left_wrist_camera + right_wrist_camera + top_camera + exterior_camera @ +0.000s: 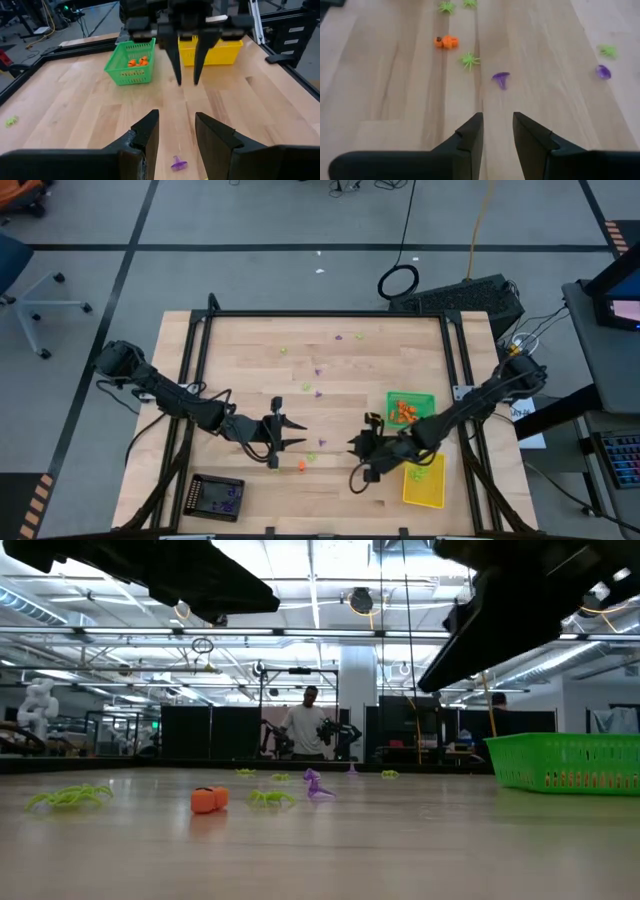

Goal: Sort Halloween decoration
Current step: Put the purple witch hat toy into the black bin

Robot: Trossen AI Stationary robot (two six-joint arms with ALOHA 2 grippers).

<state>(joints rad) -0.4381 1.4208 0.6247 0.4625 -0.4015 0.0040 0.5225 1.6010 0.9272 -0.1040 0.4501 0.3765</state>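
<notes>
The table [250, 390] is pale wood with a black frame, standing on a grey floor [250, 275] crossed by dark lines. A chair [25, 285] stands off to one side, and a cable [405, 240] coils near a black case [470, 298]. Beyond the table, a ceiling [320, 590] of bright strip lights, a white column [358, 700], dark partitions [210, 732], and a person [305, 725], perhaps holding something.

Ahead of the dark right claw [497, 131]: an orange trinket [446, 42], a lime green spider [469, 60], a purple trinket [501, 78], all on the pale wood-grain counter [395, 90].
</notes>
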